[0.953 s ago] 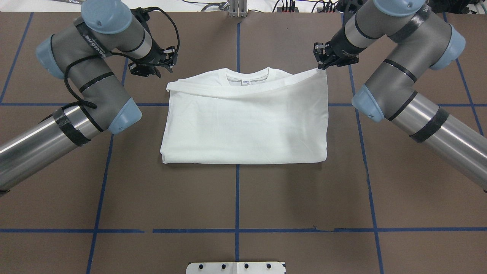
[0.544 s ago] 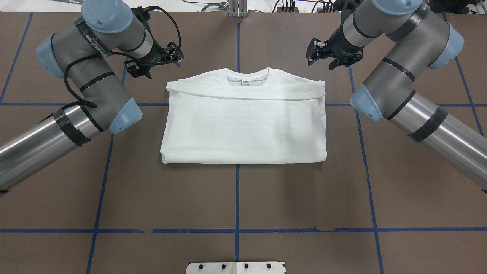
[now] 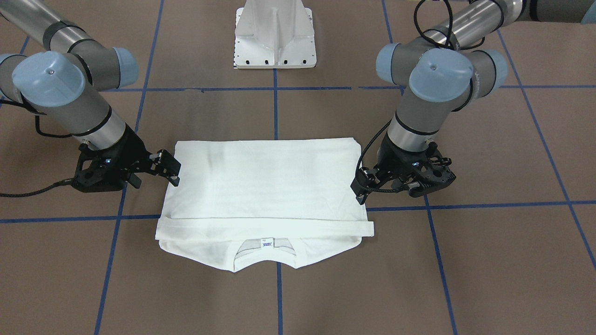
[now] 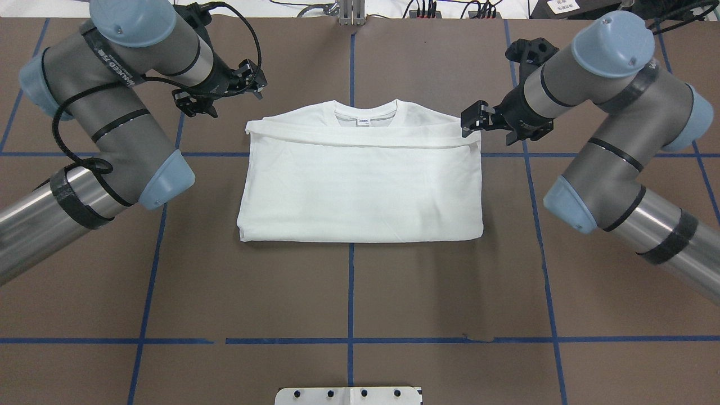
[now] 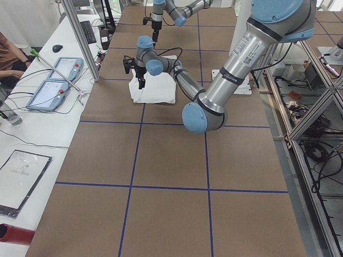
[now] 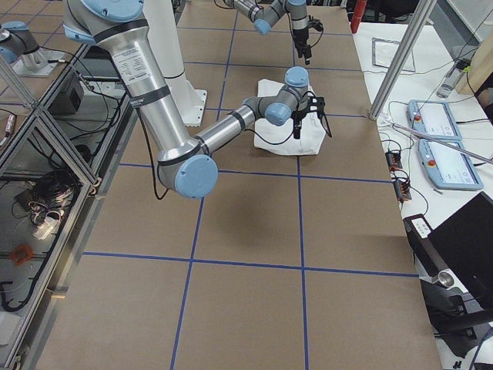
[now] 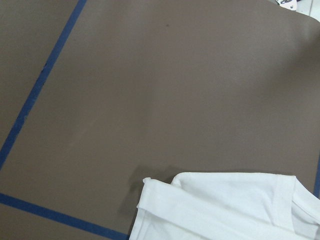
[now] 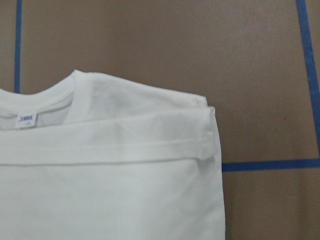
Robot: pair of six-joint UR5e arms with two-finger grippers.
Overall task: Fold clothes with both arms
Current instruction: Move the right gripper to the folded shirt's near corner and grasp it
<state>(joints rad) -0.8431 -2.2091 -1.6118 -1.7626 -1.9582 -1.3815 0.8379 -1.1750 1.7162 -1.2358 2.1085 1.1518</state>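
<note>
The clothes are one white T-shirt, folded into a rectangle and lying flat on the brown table. Its ribbed neck with the small label points away from the robot. My left gripper hovers open and empty just beyond the shirt's far left corner. At the far right corner my right gripper is open too, close beside the folded edge and holding nothing. From across the table the shirt lies between the right gripper and the left gripper. The wrist views show parts of the shirt and the table.
A white metal pedestal base stands on the robot's side of the table, its edge also showing at the bottom of the overhead view. Blue tape lines grid the brown surface. Tablets and cables lie on a side bench.
The right gripper let go of the shirt's raised far right corner, which dropped flat. That gripper then moved beside the corner. The left arm shifted slightly left.
</note>
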